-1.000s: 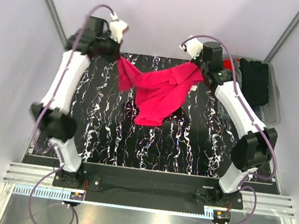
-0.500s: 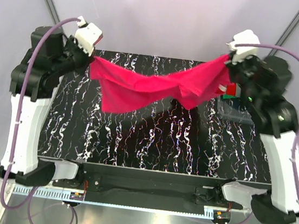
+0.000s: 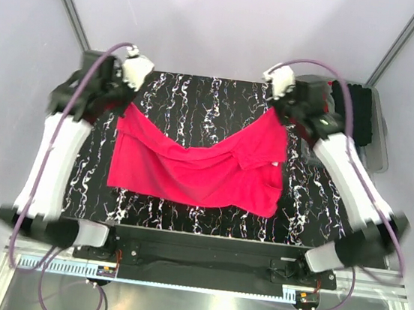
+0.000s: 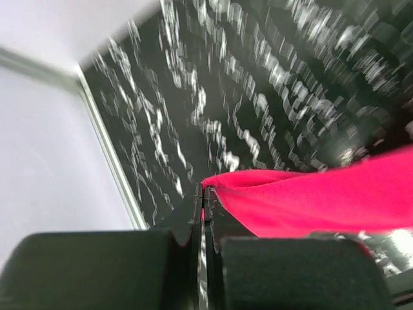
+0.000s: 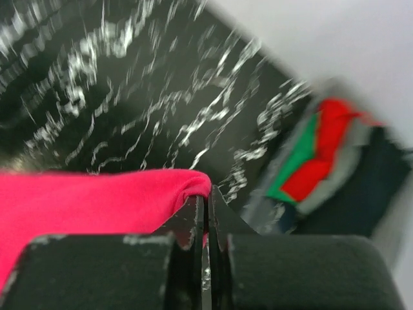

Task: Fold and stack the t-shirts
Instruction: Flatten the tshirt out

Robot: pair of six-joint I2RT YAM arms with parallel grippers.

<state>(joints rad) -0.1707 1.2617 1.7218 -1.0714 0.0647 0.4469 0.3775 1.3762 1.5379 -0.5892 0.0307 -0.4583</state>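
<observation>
A bright pinkish-red t-shirt point(image 3: 198, 169) hangs spread between both arms over the black marbled table point(image 3: 213, 103), its lower edge near the front edge. My left gripper point(image 3: 127, 100) is shut on the shirt's left top corner point(image 4: 213, 184); in the left wrist view its tips point(image 4: 203, 194) pinch the cloth. Over at the right top corner point(image 5: 187, 184) my right gripper point(image 3: 275, 109) is shut as well, and the right wrist view has its tips point(image 5: 205, 197) closed on the hem. More t-shirts point(image 5: 316, 155), red, green and grey, lie in a bin at the right.
A clear plastic bin point(image 3: 374, 145) stands on the table's back right corner with a black garment point(image 3: 356, 109) in it. Grey walls with metal rails close in the back and both sides. The arm bases sit at the near edge.
Both arms swung wide apart with the shirt, then came forward and lower. The shirt went from a bunched hang at the back to a broad spread sheet over the table.
</observation>
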